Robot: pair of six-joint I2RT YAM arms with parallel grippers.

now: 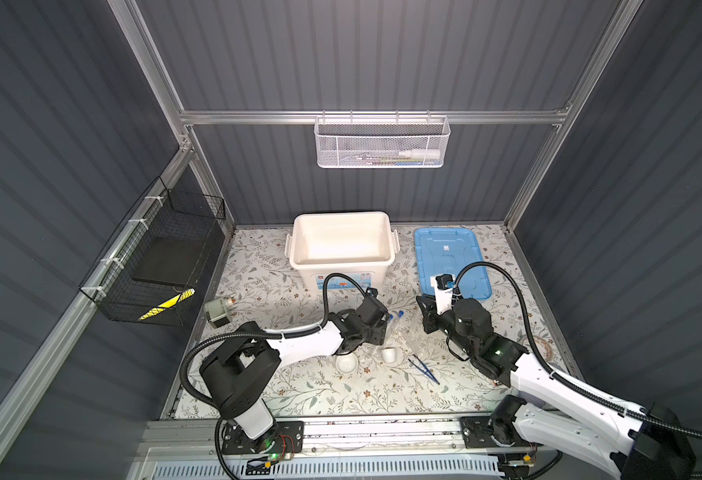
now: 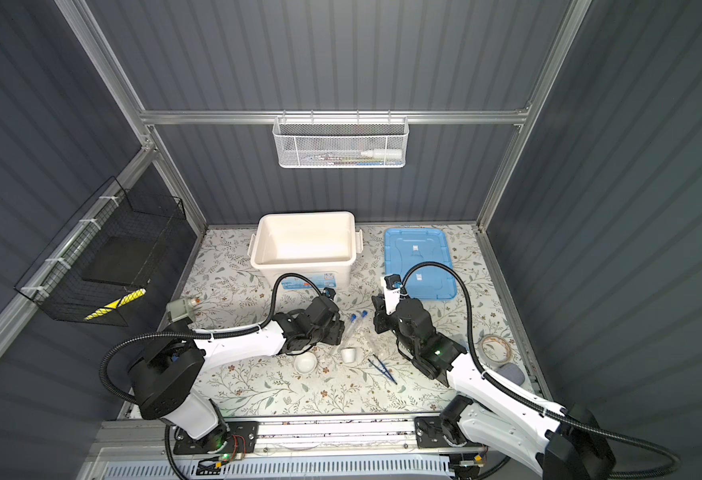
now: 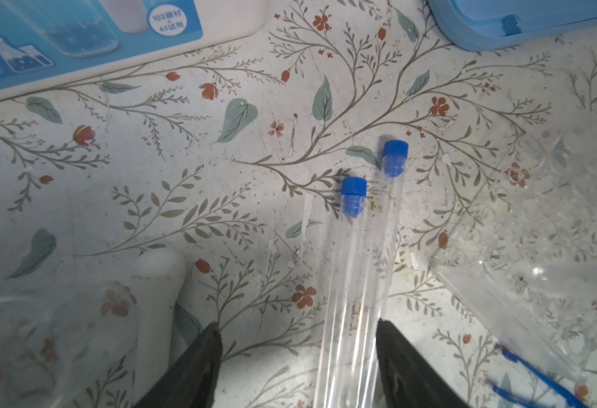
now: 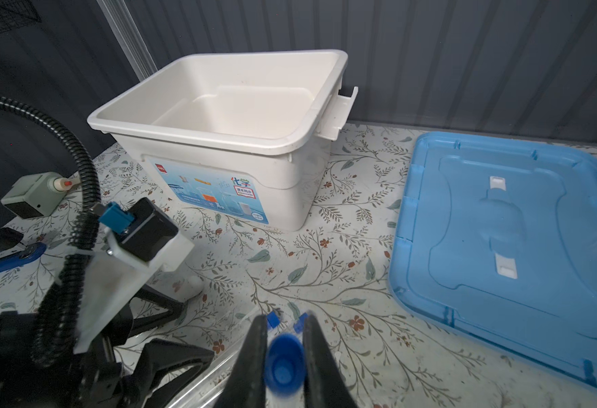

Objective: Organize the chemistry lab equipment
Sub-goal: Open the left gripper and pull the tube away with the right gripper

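Two clear blue-capped test tubes (image 3: 353,247) lie side by side on the floral mat, also seen in a top view (image 1: 395,322). My left gripper (image 3: 297,339) stands open over their lower ends, the tubes close to one finger (image 3: 406,360). A white pestle (image 3: 161,300) lies just outside the other finger. My right gripper (image 4: 285,318) is shut on a third blue-capped test tube (image 4: 284,367), held above the mat right of centre (image 1: 428,316). The clear rack (image 3: 537,229) lies beside the tubes. The mortar bowl (image 1: 347,363), small white cup (image 1: 391,354) and blue tweezers (image 1: 424,370) lie in front.
An open white bin (image 1: 341,215) stands at the back, with its blue lid (image 1: 451,257) flat to the right. A grey-green device (image 1: 218,309) sits at the left, a stapler (image 4: 14,254) near it, a tape roll (image 2: 495,348) at the right. Wire baskets hang on the walls.
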